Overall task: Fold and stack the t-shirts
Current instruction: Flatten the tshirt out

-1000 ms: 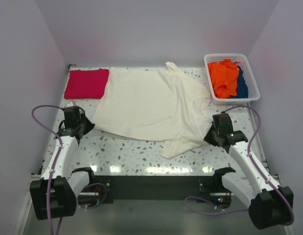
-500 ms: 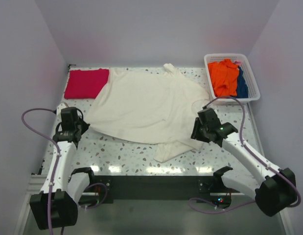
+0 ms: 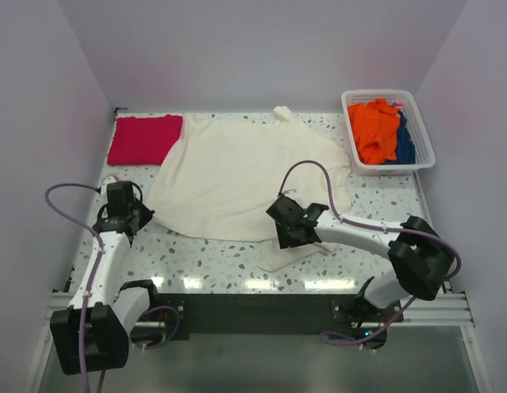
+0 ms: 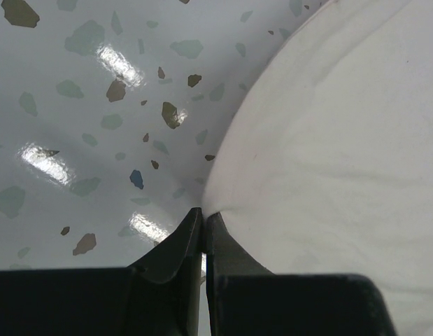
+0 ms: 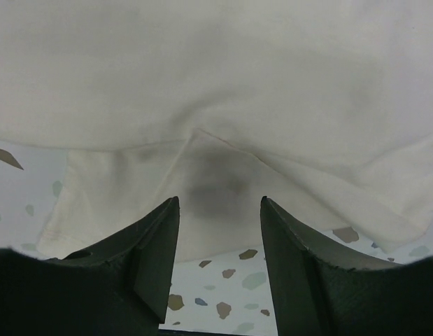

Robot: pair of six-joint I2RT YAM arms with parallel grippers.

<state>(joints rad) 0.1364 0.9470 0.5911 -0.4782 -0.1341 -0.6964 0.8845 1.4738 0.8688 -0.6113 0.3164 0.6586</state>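
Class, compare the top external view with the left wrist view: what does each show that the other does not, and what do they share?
Only the top external view shows the folded crimson-pink t-shirt at the far left, the white basket holding an orange cloth and a blue cloth, and the right gripper open over the near sleeve of the cream-white t-shirt. Only the left wrist view shows, close up, the left gripper pinched shut on that shirt's edge. Both show the cream-white t-shirt and the speckled table.

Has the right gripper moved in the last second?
Yes. The right gripper has swung left, away from the basket, and now sits open over the white shirt's near edge.
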